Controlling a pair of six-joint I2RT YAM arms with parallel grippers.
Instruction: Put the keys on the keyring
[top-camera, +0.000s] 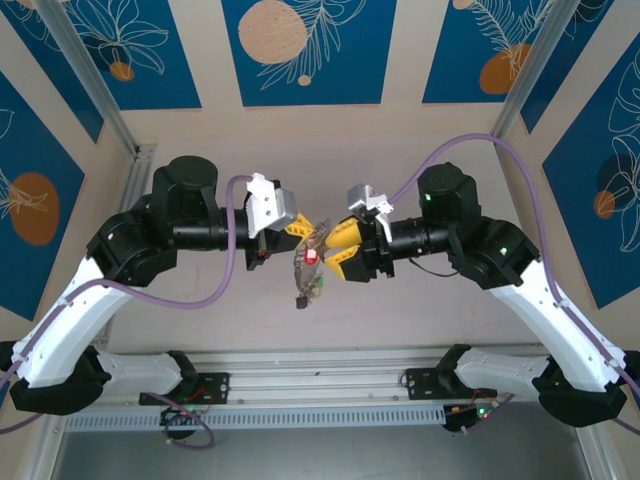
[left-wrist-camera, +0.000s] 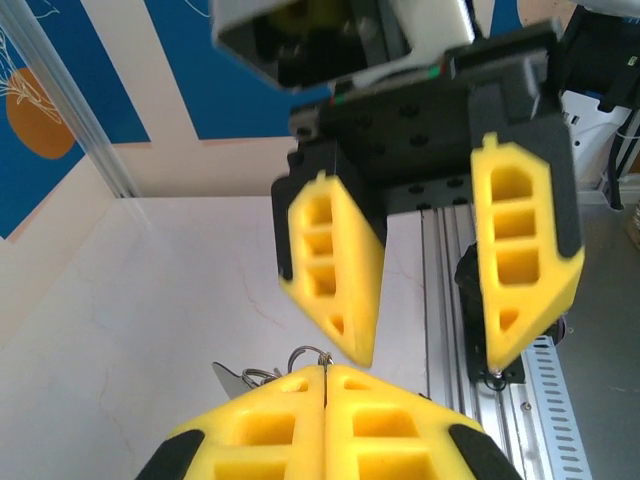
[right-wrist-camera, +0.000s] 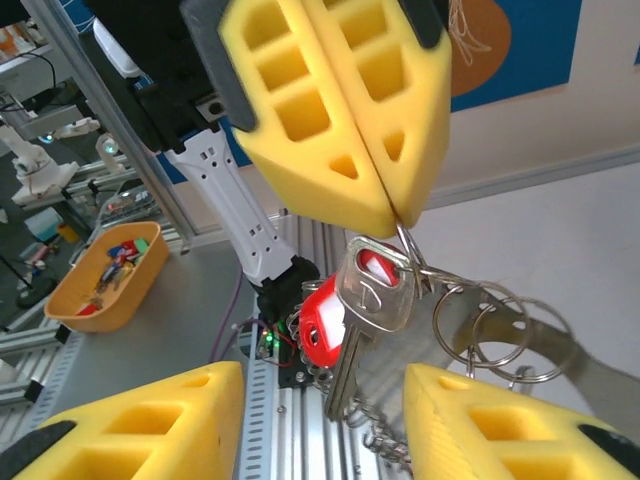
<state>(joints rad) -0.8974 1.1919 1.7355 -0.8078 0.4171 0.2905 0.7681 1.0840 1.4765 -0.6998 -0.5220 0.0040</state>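
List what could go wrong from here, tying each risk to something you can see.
1. The left jaws are shut on just a thin bit of the keyring, at their very tips; a nudge could make everything slip and drop.
2. The silver key and red-headed key dangle loose in front of the open right jaws, so closing might catch the wrong piece or pinch it crooked.
3. The two sets of jaws are close and might bump.

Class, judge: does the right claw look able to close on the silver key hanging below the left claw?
Probably yes: the right claw stands open, the silver key hangs free between its fingers from the shut left claw, though small rings dangle close by.
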